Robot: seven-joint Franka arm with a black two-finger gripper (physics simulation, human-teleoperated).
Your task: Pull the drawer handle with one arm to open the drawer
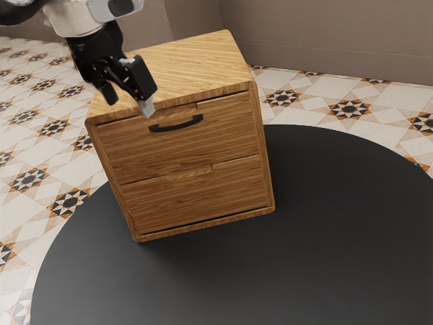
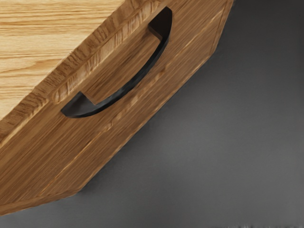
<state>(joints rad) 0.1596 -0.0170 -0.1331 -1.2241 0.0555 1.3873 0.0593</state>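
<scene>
The claw [image 1: 128, 102] hangs spread open and empty over the front top edge of the wooden cabinet [image 1: 196, 61]. It tilts toward the black drawer handle [image 1: 176, 124] on the top drawer [image 1: 203, 139], just below it.

white arm [image 1: 76, 19] entering from the upper left, black end effector [image 1: 128, 101] angled down, fingers [image 1: 141, 81] spread apart

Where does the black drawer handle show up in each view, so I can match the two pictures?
Exterior view: the handle sits on the upper drawer front, just below the gripper.
Wrist view: the handle lies on the same drawer front, close under the cabinet's top edge.
Shared landmark: the cabinet's light wooden top, bordering the handle's drawer in both.
</scene>
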